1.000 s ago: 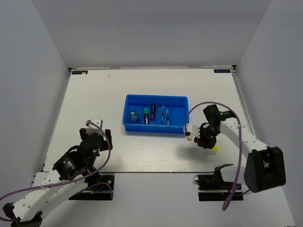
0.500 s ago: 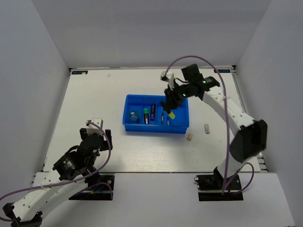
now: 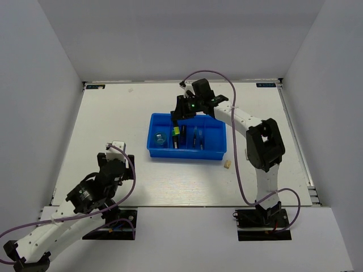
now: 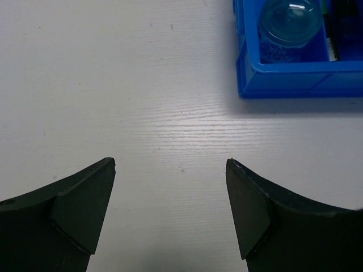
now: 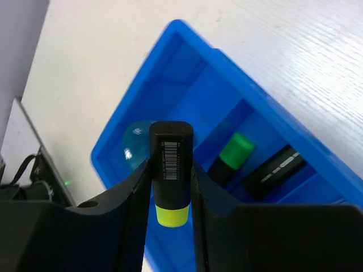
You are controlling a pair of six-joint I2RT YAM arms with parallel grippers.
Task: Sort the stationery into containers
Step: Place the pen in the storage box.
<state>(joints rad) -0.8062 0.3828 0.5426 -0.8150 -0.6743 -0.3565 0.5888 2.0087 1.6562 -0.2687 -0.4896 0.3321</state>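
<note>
My right gripper (image 5: pixel 171 164) is shut on the yellow-black highlighter (image 5: pixel 170 170), black end toward the wrist, yellow cap outward. It hangs over the left part of the blue tray (image 5: pixel 170 34), the container, just right of the bluish round piece (image 5: pixel 135 144). From above, the right gripper (image 3: pixel 177 114) is over the tray's (image 3: pixel 187 154) far left side. A green-capped marker (image 5: pixel 235 152) and the purple-black marker (image 5: pixel 278 170) lie in the second compartment, and two thin pens (image 3: pixel 197 138) in the third. My left gripper (image 4: pixel 170 164) is open over bare table, nothing between its fingers.
A small beige eraser (image 3: pixel 227 164) lies on the table just off the tray's near right corner. The tray's near left corner (image 4: pixel 295 85) with the round piece (image 4: pixel 289 22) shows ahead and right of my left gripper (image 3: pixel 116 148). White walls enclose the table on three sides.
My right arm has carried the highlighter from the table right of the tray, over the tray's right side, to above its left part. The left arm has barely shifted.
</note>
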